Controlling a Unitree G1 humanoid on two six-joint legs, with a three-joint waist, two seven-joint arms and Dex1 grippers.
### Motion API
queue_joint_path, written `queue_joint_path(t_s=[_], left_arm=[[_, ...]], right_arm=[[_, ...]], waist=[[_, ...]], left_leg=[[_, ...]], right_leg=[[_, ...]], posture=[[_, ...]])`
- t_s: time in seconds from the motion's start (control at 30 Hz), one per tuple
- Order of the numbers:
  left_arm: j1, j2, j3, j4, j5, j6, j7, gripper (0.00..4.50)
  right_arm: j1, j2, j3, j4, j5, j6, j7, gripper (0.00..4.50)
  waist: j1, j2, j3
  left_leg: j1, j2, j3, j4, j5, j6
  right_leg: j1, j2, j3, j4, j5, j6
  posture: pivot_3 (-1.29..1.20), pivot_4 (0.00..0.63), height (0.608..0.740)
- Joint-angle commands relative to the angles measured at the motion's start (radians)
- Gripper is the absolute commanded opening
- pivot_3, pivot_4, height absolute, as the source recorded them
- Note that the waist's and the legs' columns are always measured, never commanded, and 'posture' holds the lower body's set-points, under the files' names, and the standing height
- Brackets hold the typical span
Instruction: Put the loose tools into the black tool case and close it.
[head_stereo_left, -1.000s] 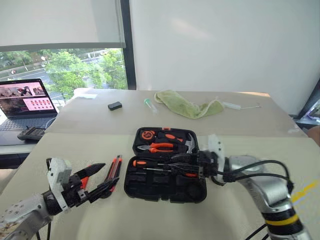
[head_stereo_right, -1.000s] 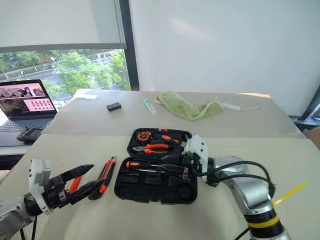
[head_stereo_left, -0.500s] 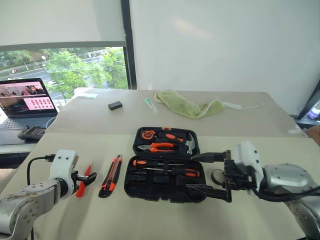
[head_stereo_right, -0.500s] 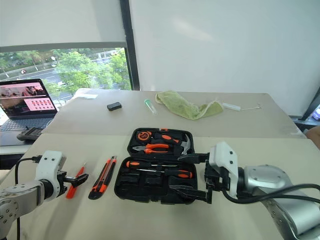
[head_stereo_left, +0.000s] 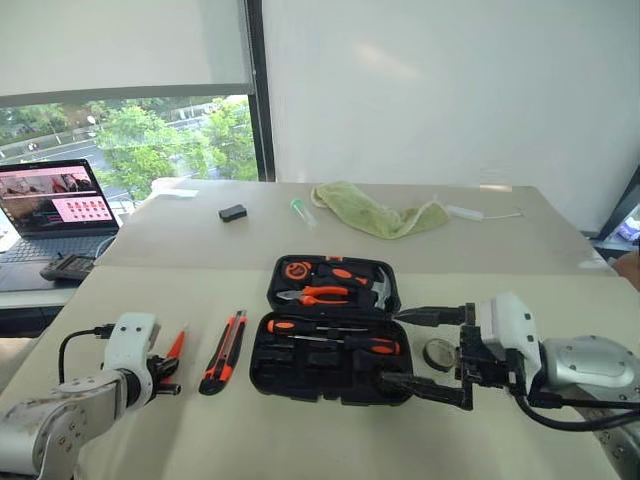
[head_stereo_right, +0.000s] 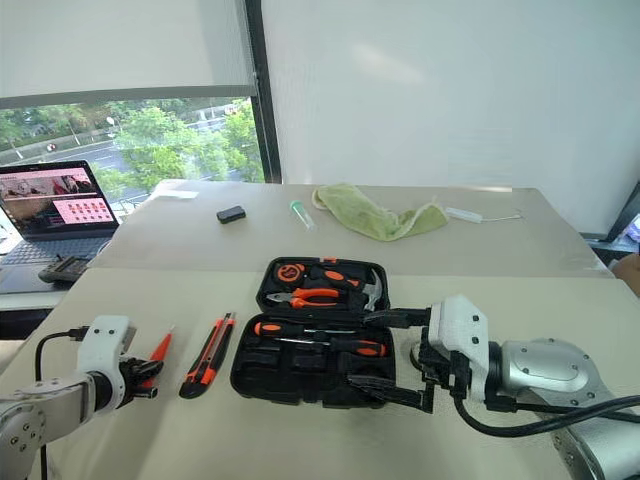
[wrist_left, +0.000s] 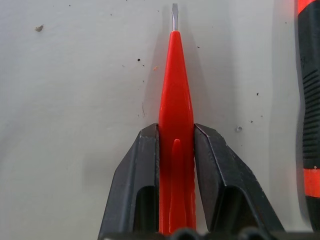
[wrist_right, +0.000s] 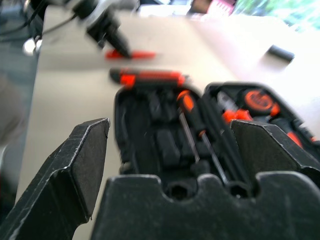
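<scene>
From the head views, the open black hard-plastic clamshell tool case (head_stereo_left: 330, 335) lies mid-table with two black-and-orange screwdrivers (head_stereo_left: 335, 335) inside, an orange-black utility knife (head_stereo_left: 224, 351) just left of it, and the right gripper (head_stereo_left: 430, 350) spread wide at its right edge. In the left wrist view, the left gripper (wrist_left: 176, 150) pinches the slim all-orange plastic tool (wrist_left: 175, 115) lying on the table. In the right wrist view, the case sits beyond the parted black fingers (wrist_right: 80, 165).

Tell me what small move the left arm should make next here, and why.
Probably lift. The left gripper has its fingers pressed against both sides of the slim all-orange tool, which appears to lie flat on the table. The black tool case lies open to its right, so raising the tool clear of the table comes before carrying it there.
</scene>
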Motion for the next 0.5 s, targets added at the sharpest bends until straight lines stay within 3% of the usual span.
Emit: queue_joint_path(t_s=[0.03, 0.13, 0.2, 0.27, 0.4, 0.5], left_arm=[[-0.135, 0.036, 0.029, 0.057, -0.045, -0.182, -0.192, 0.48], [-0.276, 0.097, -0.085, 0.098, -0.135, -0.213, -0.441, 0.48], [-0.332, 0.211, -0.265, 0.1, -0.074, -0.326, -0.696, 0.48], [-0.458, 0.289, -0.526, 0.181, 0.104, -0.546, -0.966, 0.48], [-0.623, 0.261, -0.769, 0.361, 0.299, -0.797, -1.186, 0.48], [-0.705, 0.199, -0.882, 0.496, 0.439, -0.927, -1.232, 0.48]], right_arm=[[0.004, 0.007, -0.056, -0.011, 0.077, 0.012, -0.045, 4.5], [0.058, -0.03, -0.086, -0.035, 0.084, -0.004, 0.002, 4.5], [0.095, -0.047, -0.118, -0.044, 0.104, 0.0, 0.014, 4.5], [0.171, -0.062, -0.185, -0.067, 0.112, -0.011, 0.033, 4.5], [0.304, -0.067, -0.285, -0.111, 0.106, -0.02, 0.039, 4.5], [0.389, -0.055, -0.351, -0.141, 0.116, -0.021, 0.03, 4.5]], waist=[[0.015, -0.001, 0.002], [0.028, -0.004, 0.002], [0.028, -0.004, 0.002], [0.026, -0.002, 0.002], [0.025, -0.002, 0.002], [0.018, -0.003, 0.003]], left_leg=[[-0.002, 0.0, -0.001, 0.001, 0.001, -0.001], [-0.011, -0.002, -0.003, 0.002, 0.004, -0.003], [-0.01, -0.005, -0.003, 0.002, 0.005, 0.001], [-0.01, -0.006, 0.0, 0.002, 0.005, 0.001], [-0.01, -0.008, 0.004, 0.003, 0.004, 0.004], [-0.01, -0.006, 0.005, 0.005, 0.001, 0.009]], right_leg=[[-0.001, -0.001, -0.001, 0.001, 0.0, -0.001], [-0.005, -0.002, -0.007, -0.001, 0.002, -0.005], [-0.004, -0.002, -0.008, -0.002, 0.003, -0.004], [-0.004, 0.003, -0.01, -0.003, 0.002, -0.004], [-0.001, 0.007, -0.007, -0.006, 0.001, -0.002], [-0.001, 0.011, -0.004, -0.005, 0.003, 0.003]], posture=[[0.0, 0.15, 0.74], [0.0, 0.15, 0.74], [0.0, 0.15, 0.74], [0.0, 0.15, 0.74], [0.0, 0.15, 0.74], [0.0, 0.15, 0.74]])
